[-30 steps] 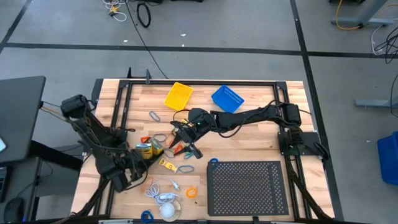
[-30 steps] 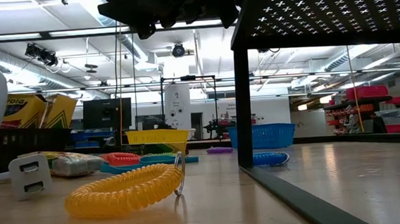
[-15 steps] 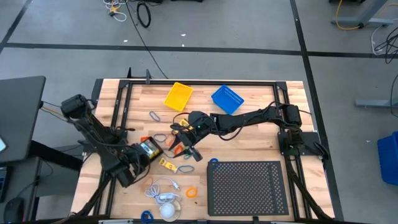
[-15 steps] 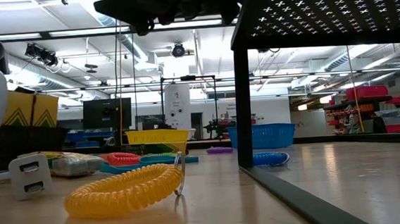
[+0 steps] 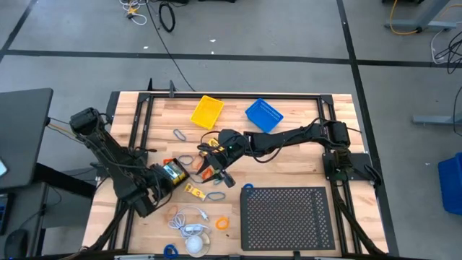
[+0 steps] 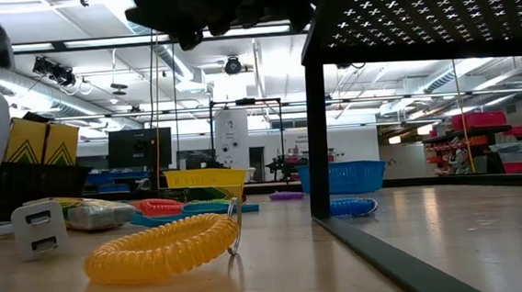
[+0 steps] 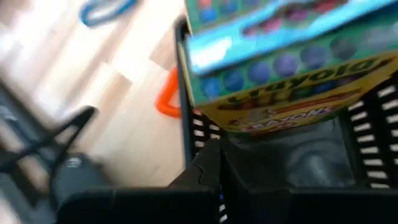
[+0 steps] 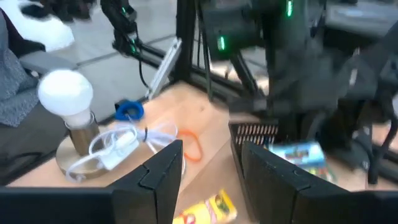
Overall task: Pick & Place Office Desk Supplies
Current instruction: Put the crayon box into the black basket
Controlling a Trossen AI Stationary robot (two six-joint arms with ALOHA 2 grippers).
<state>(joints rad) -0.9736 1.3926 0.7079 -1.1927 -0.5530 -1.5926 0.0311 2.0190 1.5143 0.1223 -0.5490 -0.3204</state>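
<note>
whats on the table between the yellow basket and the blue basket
Nothing: in the high view only bare wood separates the yellow basket from the blue basket. The low view shows a purple loop in front of the gap.

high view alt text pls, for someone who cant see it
Overhead view of a wooden table: the left gripper is shut on the rim of a black basket holding a yellow-and-green crayon box, while the right gripper hangs open over scattered coloured loops and clips. A yellow basket and blue basket stand at the far edge, a black perforated tray near the front.
</note>
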